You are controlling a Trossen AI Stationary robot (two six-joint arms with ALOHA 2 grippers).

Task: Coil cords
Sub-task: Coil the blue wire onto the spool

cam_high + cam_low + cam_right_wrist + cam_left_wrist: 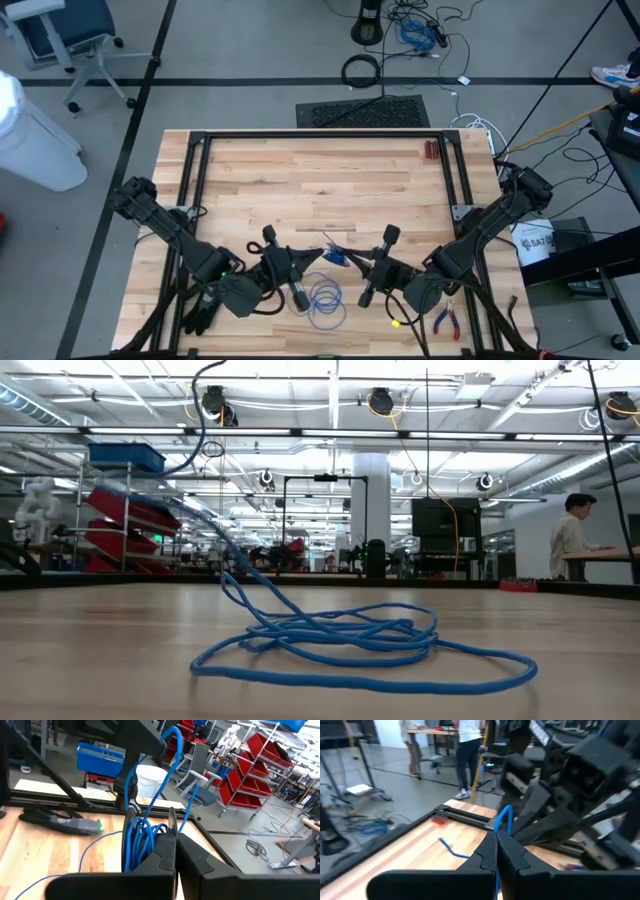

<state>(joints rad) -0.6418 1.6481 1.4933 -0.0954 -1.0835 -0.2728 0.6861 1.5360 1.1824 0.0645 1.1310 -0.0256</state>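
The cord is a thin blue wire. Part of it lies in loose loops (325, 300) on the wooden table near the front edge (350, 640), and a strand climbs from them (235, 575) to the grippers. My left gripper (320, 254) and my right gripper (346, 263) meet tip to tip above the table's near middle, both shut on the cord. Between them hangs a small bundle of turns (335, 258). A loose tail (451, 849) sticks out into the air. My left gripper pinches a bend of the cord between its two fingertips, and a small loop (504, 817) sticks out past them. The fingers come about level from the table's left. The cord drops slack below them (497, 880). My right gripper has a bundle of several turns (144, 837) at its fingertips, coming about level from the table's right. Whether the turns are pinched or wound round one finger (165, 850), I cannot tell. The bundle is lifted clear, and strands (172, 765) run on to the left gripper.
A black glove (200, 312) lies at the near left, beside my left arm. Red-handled pliers (447, 320) and a small yellow thing (397, 323) lie at the near right. A black frame rail (320, 135) edges the table, with a red object (430, 150) at the far right.
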